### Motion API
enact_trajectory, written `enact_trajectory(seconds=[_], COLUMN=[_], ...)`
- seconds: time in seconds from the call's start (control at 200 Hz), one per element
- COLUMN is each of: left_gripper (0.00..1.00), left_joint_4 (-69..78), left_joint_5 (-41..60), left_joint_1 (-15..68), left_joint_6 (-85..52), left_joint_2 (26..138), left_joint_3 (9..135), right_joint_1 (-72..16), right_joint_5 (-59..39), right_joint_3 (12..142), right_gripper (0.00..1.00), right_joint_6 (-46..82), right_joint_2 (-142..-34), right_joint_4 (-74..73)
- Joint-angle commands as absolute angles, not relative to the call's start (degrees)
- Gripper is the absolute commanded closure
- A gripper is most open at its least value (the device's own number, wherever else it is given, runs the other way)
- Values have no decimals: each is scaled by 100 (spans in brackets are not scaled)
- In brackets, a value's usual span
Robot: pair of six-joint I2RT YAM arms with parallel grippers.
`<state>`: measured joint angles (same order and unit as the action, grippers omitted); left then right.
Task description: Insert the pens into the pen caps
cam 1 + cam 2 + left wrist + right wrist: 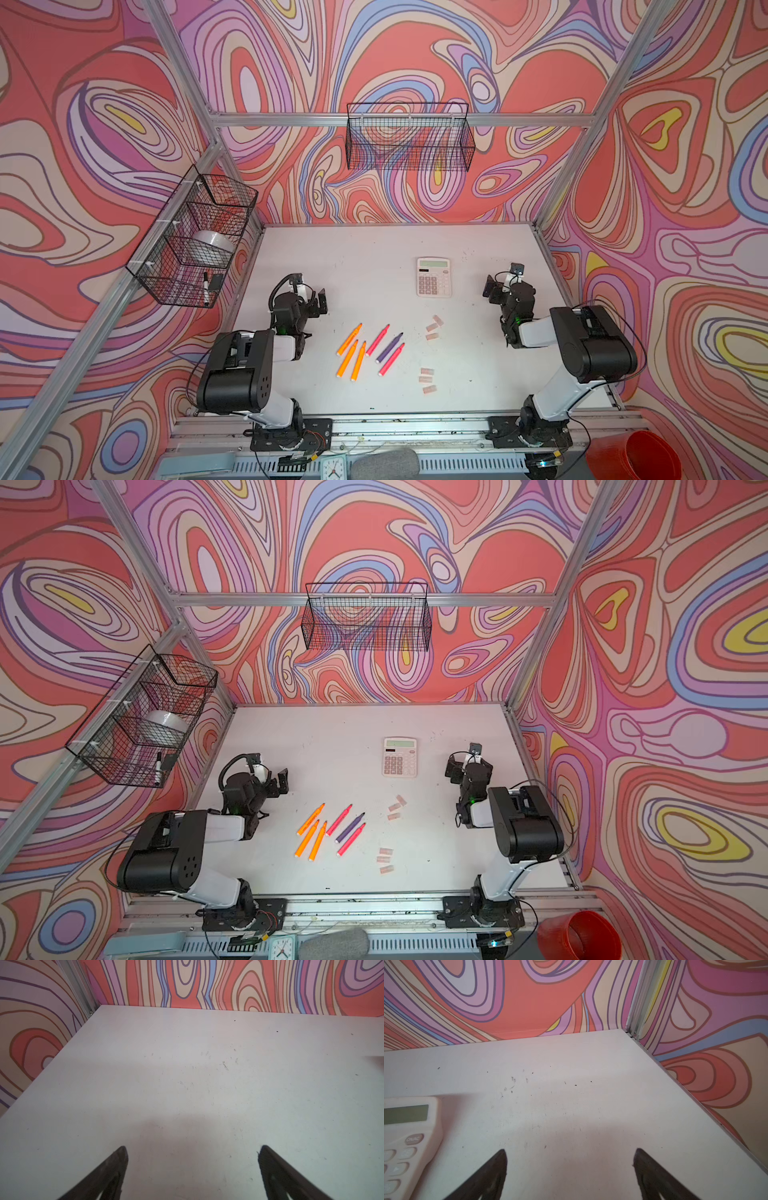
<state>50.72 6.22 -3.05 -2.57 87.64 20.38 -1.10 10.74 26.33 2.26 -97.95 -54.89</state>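
Jaws gape wide on left and right alike, gripping nothing above the desk (187, 1084); six uncapped pens (390, 347), orange, pink, purple, lie near pale pink caps (432, 327)

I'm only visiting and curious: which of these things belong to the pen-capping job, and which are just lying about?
For the job:
orange pens, pink pens, purple pen, caps.

Just lying about:
calculator, bowl and marker in the side basket, clock, red bucket.
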Motion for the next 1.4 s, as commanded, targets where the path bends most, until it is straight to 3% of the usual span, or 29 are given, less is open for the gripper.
enact_trajectory(seconds=[0.0,1.071,1.222,1.397], left_gripper=[0,0,0,0], left_joint_4=[5115,5100,5270,2671], left_joint_5=[677,666,639,-16], left_joint_1=[-289,-281,-262,-97], left_joint_6=[-219,-204,-202,-696], left_joint_2=[8802,8798,8625,6850], left_joint_3=[2109,2116,1982,2419], right_joint_1=[-132,-125,-162,-288], right_joint_5=[1104,1107,1213,1792], right_joint_3=[2641,2628,2335,2758], right_gripper=[2,2,2,2], right_joint_6=[248,252,219,920], right_joint_2=[-9800,-9800,-9324,-7731], right_joint_4=[-5572,-5590,-5729,-3252])
